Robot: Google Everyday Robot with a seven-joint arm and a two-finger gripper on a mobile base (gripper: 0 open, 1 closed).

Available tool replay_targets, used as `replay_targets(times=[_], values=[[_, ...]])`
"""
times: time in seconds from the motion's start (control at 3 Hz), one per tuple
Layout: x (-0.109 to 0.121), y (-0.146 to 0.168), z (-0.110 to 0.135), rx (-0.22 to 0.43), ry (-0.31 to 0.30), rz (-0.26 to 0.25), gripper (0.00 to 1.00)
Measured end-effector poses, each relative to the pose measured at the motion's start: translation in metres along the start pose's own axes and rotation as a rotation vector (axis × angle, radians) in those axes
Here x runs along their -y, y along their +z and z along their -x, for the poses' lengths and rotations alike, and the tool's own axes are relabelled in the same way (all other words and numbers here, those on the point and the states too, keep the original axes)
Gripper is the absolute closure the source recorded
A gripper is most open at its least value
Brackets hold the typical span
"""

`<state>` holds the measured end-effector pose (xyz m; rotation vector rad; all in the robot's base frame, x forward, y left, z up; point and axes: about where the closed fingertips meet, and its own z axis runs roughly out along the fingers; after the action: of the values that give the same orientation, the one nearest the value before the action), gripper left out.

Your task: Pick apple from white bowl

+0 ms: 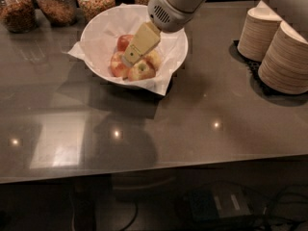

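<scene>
The white bowl [98, 32], lined with crinkled white paper, stands at the back left of the dark table. Several apples lie in it. The yellow-red apple [141, 70] with a pale patch around its stem dimple lies at the front. A darker red apple [123, 41] lies behind it and a blushed one [116, 64] to the left. My gripper [130, 57], beige below a white wrist, reaches down into the bowl from the upper right. Its tip is among the apples, just above and left of the yellow-red apple.
Glass jars of snacks [57, 4] line the back edge behind the bowl. Two stacks of beige paper bowls [284, 57] stand on a black mat at the right. The table's front edge [154, 170] runs across the lower part of the view.
</scene>
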<state>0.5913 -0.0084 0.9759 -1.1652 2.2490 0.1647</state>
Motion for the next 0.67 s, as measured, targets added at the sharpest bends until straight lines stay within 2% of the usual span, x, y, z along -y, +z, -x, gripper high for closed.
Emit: replay_targets(times=[0.67], values=[[-0.0062, 0.0118, 0.0131, 0.05, 0.047, 0.015, 0.0]])
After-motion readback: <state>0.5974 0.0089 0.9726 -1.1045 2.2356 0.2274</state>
